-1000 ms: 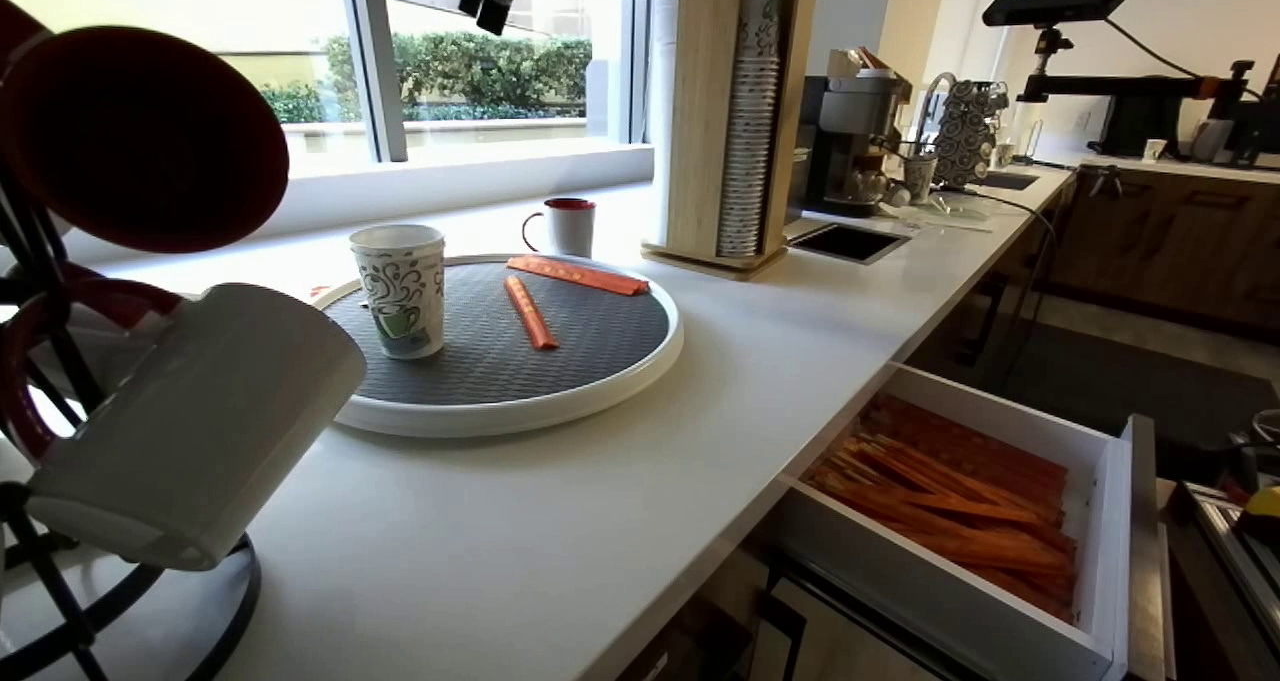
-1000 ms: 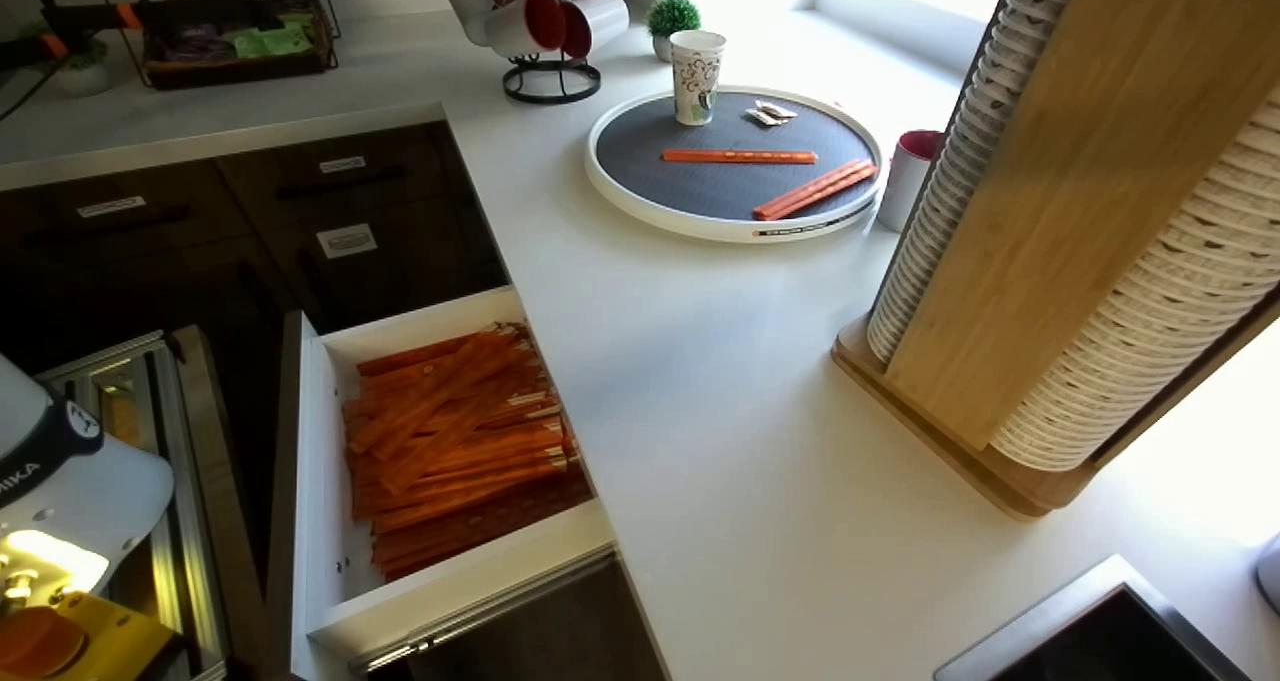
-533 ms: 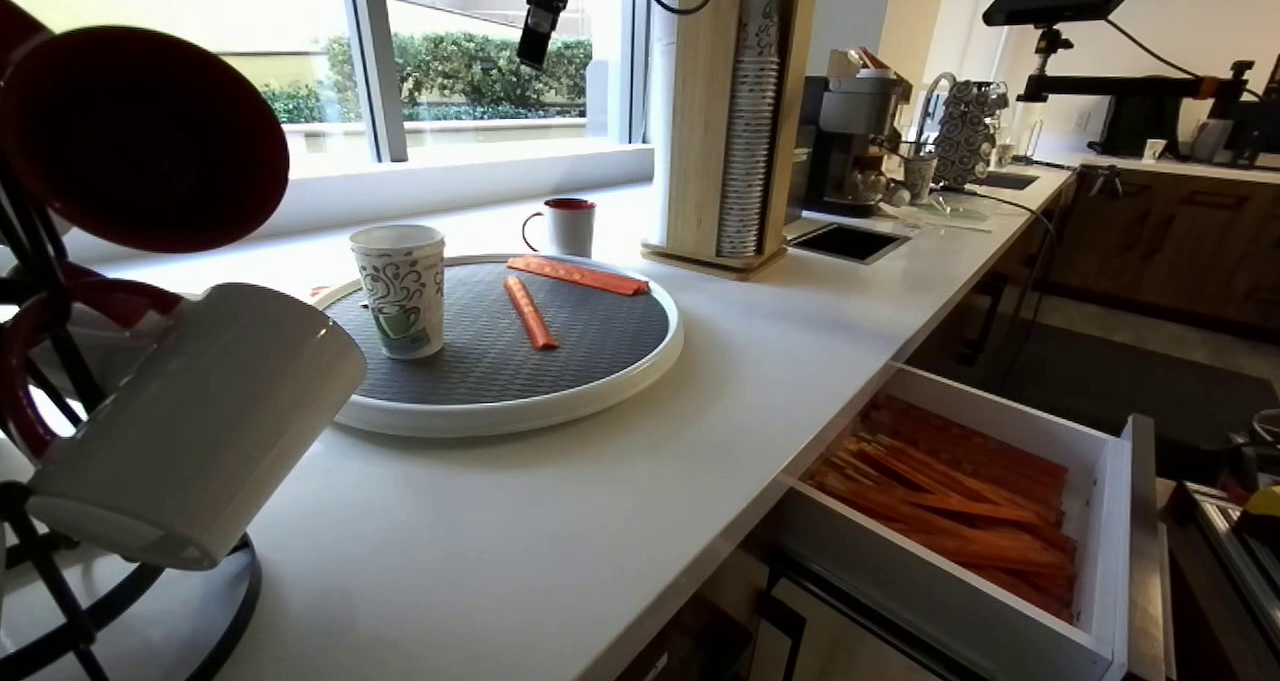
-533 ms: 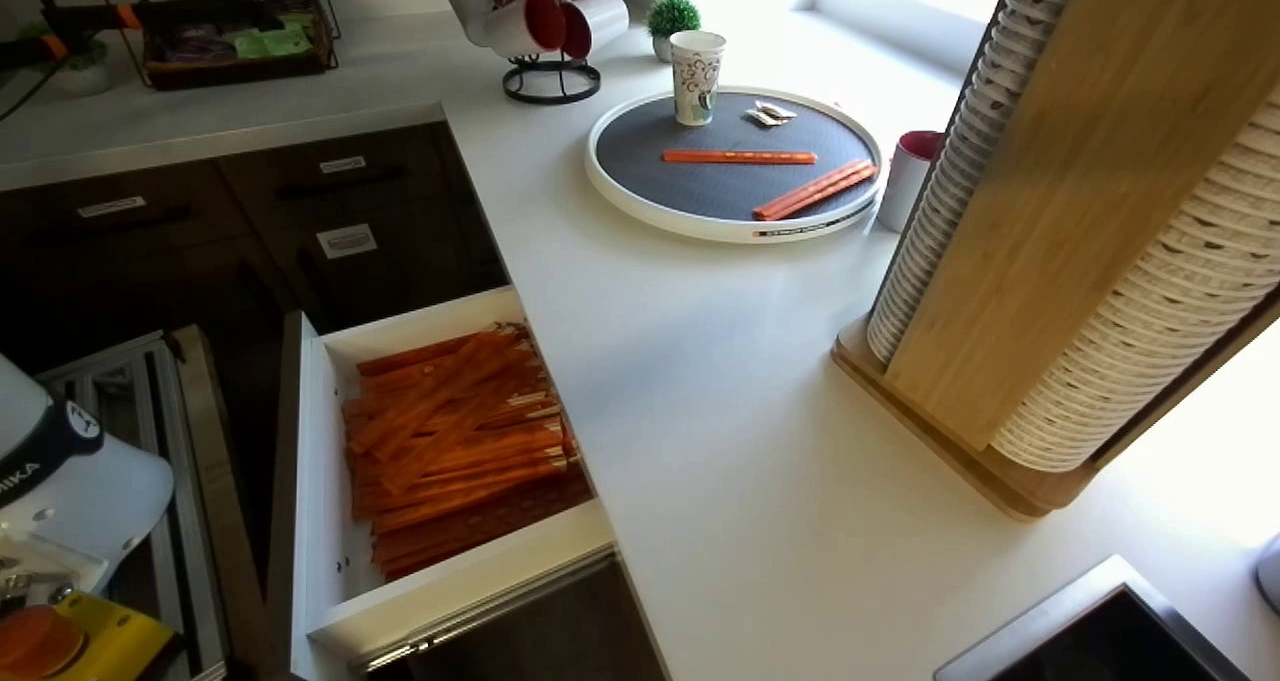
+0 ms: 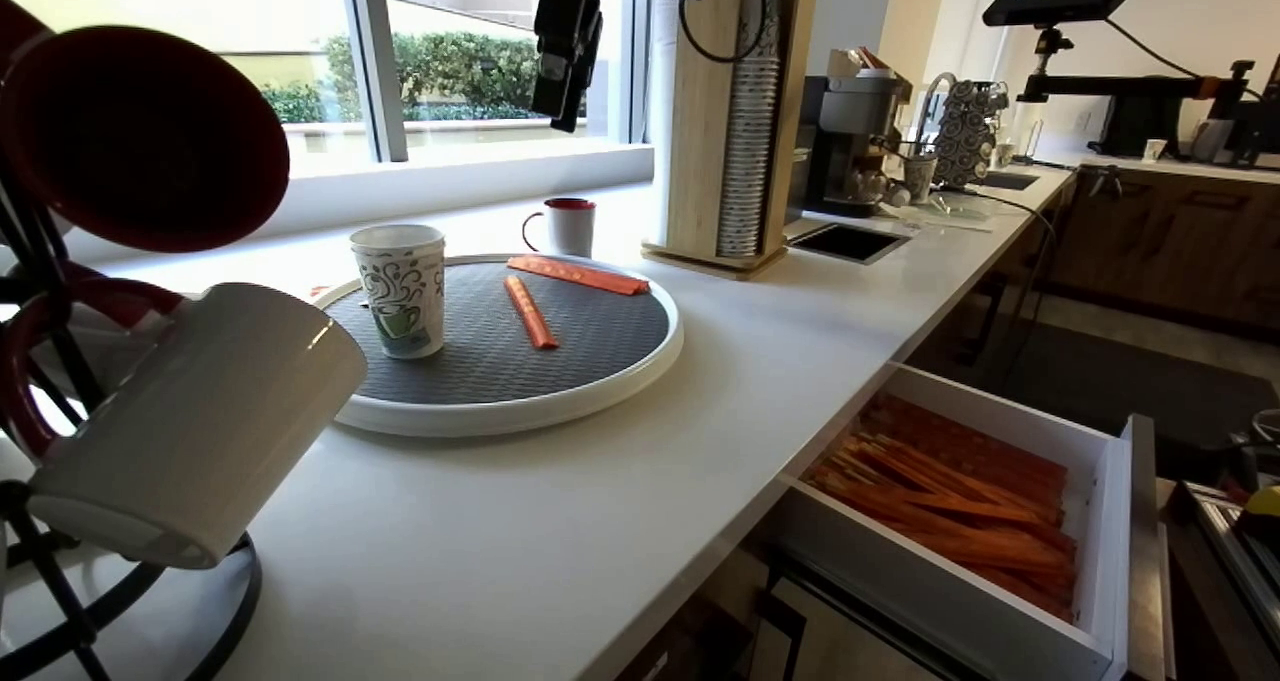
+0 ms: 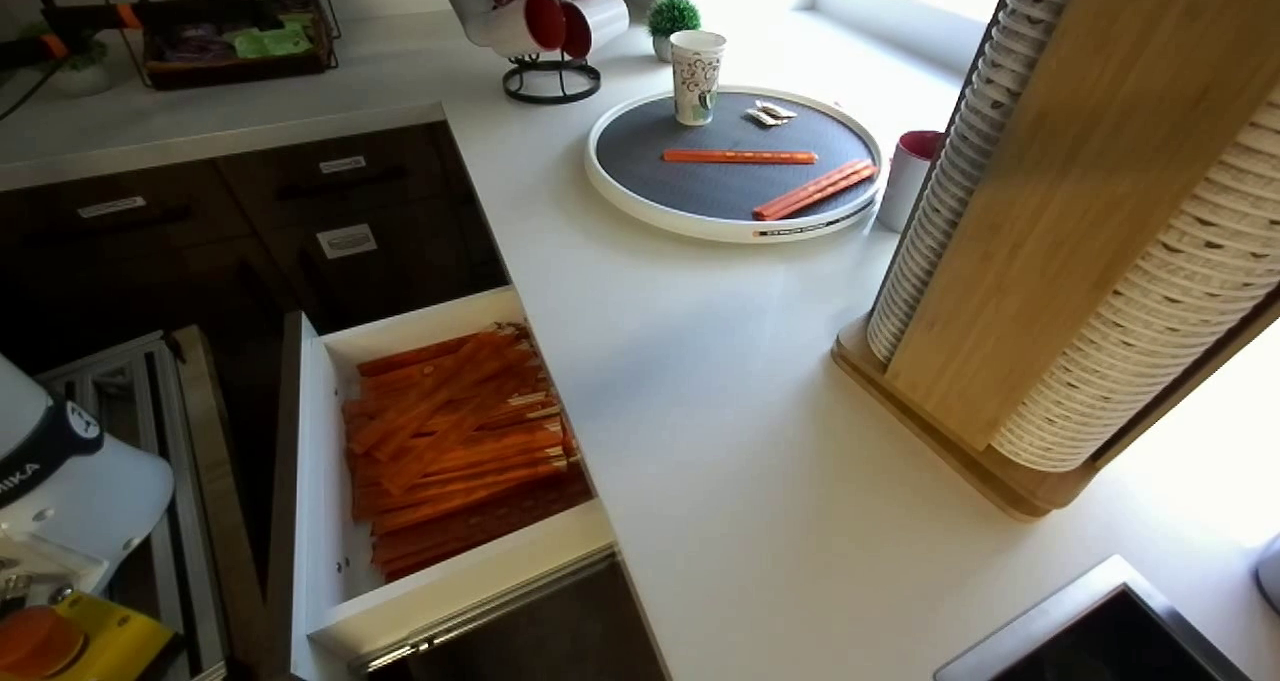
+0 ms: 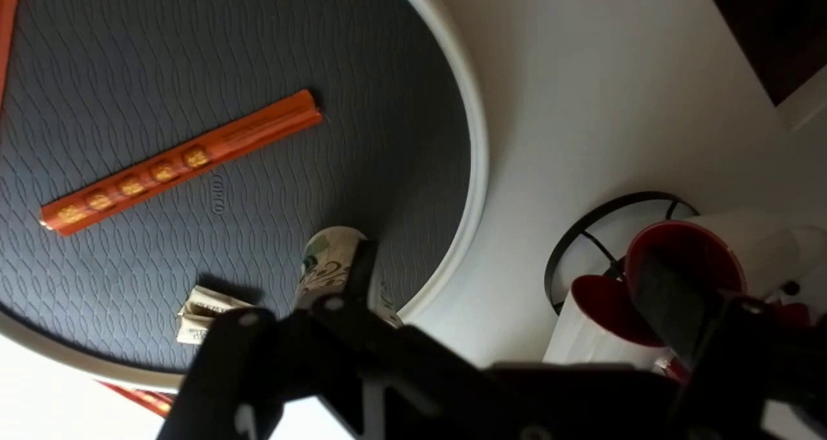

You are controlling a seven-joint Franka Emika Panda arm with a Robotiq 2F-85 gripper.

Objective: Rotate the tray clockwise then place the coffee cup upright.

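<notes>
The tray (image 5: 480, 383), round with a dark grey top and white rim, lies flat on the counter in both exterior views. Near its edge the coffee cup (image 5: 403, 296), a white paper cup with a swirl and leaf print, stands upright; no handle shows. In the wrist view the cup (image 7: 326, 265) is partly covered by one dark finger (image 7: 362, 265). My gripper (image 5: 562, 111) hangs well above the tray, before the window. Its jaws stand wide apart in the wrist view, with nothing held between them. It shows with part of the arm at the top edge of an exterior view.
Orange-red packets (image 5: 530, 311) and small paper sachets (image 6: 770, 113) lie on the tray. Close by are a rack of white mugs (image 6: 525, 23), a red-rimmed mug (image 5: 570, 229) and a tall wooden cup holder (image 5: 695, 111). An open drawer (image 5: 1110, 551) juts out from the counter.
My gripper has come down from the top of an exterior view and shifted slightly right, showing more of the arm. The tray and the cup have not moved.
</notes>
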